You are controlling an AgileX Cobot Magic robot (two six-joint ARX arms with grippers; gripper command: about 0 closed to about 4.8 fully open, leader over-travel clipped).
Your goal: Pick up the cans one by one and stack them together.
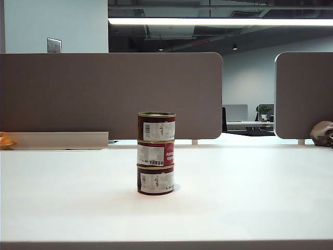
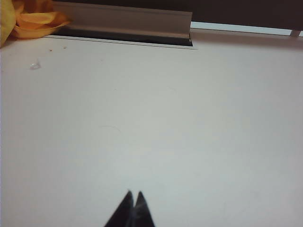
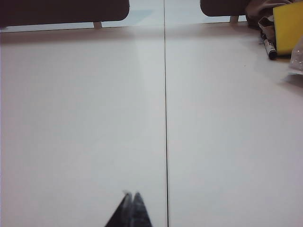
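Maroon-sided round tins with gold metal lids and white printed labels, three of them, standing as one upright stack near the middle of the white table (image 1: 250, 198): bottom can (image 1: 155, 179) resting on the tabletop, middle can (image 1: 155, 153) sitting on its lid, top can (image 1: 156, 126) sitting on that. Stack looking straight, edges lined up, labels facing the exterior camera. Nothing touching it.

Neither arm showing in the exterior view. Left gripper (image 2: 133, 195) hanging over bare white tabletop, dark fingertips pressed together, holding nothing; cans not appearing in the left wrist view. Crumpled orange cloth (image 2: 33, 21) lying at the far table edge, beside a grey metal rail (image 2: 123, 21) running along that edge.

Right gripper (image 3: 131, 195) likewise hovering above bare tabletop, dark fingertips meeting, clamping nothing, sitting just beside a thin dark seam (image 3: 165, 118) running across the table. Yellow block (image 3: 288, 27) and black marker pen (image 3: 270, 47) lying well off at the far corner. Grey-brown partition panels (image 1: 109, 94) standing behind the table.
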